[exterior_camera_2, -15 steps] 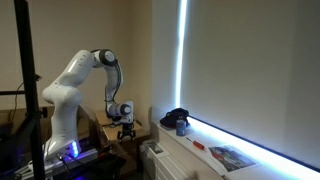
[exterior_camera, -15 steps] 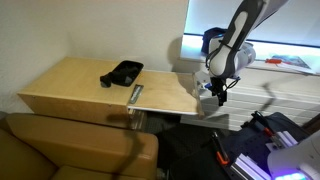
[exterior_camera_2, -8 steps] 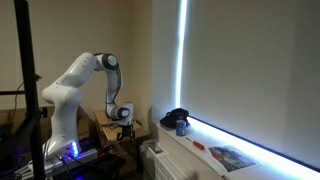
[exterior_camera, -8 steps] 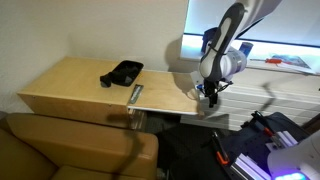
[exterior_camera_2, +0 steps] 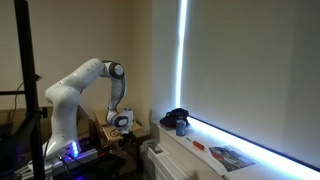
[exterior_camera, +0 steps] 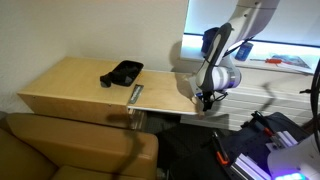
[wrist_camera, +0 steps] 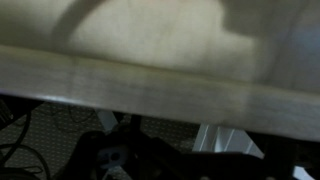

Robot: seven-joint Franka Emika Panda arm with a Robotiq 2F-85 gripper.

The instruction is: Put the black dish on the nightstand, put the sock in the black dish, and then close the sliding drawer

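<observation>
At the outer edge of the sliding drawer [exterior_camera: 165, 95], my fingers [exterior_camera: 206, 100] sit low against the wood, at the end farthest from the drawer's metal rail [exterior_camera: 136, 93]. They are wide apart. In both exterior views they are a small dark knot under my white wrist [exterior_camera_2: 122, 128]. The wrist view shows only the drawer's pale edge [wrist_camera: 150, 90] as a blurred band, with dark clutter and what may be cables below it.

I judge I am placed here to push. The drawer stands pulled out, and a flat shove on this edge would send it toward the nightstand bench [exterior_camera: 70, 85] without any grasp. My arm comes down steeply from above, so the push has to run along the panel, not down onto it, or it may bind on the rail.

Past the drawer's rail end, the black dish [exterior_camera: 127, 69] lies on the nightstand bench's flat tan top, well apart from my fingers. A dark limp shape that I take for the sock [exterior_camera: 107, 79] lies with it, one end trailing over the dish's rim. It is too small to say more. So closing the drawer looks like the step left.

Below the drawer's rail end stands a brown padded seat [exterior_camera: 70, 145]. Beyond the drawer's outer edge runs a white radiator-like unit [exterior_camera: 275, 90] under a bright window [exterior_camera_2: 250, 70]. The wall behind is plain and pale.
</observation>
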